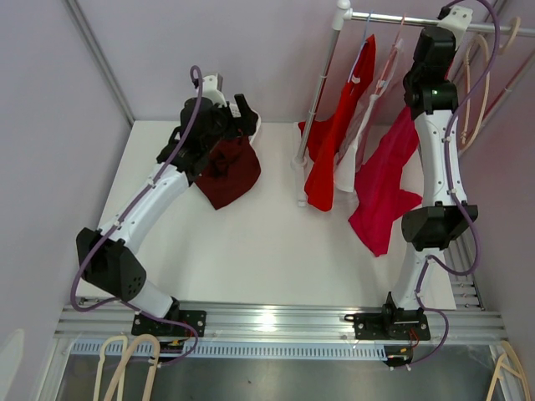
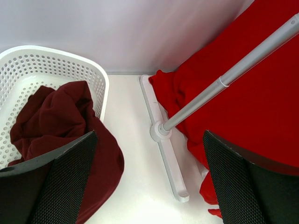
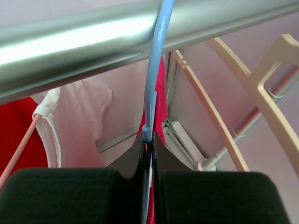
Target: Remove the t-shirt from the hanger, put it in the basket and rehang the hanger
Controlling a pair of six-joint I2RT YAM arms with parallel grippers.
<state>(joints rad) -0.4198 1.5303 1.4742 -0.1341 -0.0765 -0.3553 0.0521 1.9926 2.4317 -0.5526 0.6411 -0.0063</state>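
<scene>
Up at the rail (image 1: 393, 17), the right gripper (image 3: 148, 144) has its fingers pinched tight on the neck of a blue hanger (image 3: 153, 79), whose hook sits over the rail. The t-shirt (image 1: 383, 188), a crimson one, hangs from that hanger below the gripper and drapes down beside the right arm. Just to its left hangs a white shirt (image 3: 79, 121). Over at the far left, the left gripper (image 2: 149, 135) hovers with its fingers spread wide, gripping nothing. It is above a maroon shirt (image 2: 56, 116) that spills over the rim of a white basket (image 2: 51, 56).
</scene>
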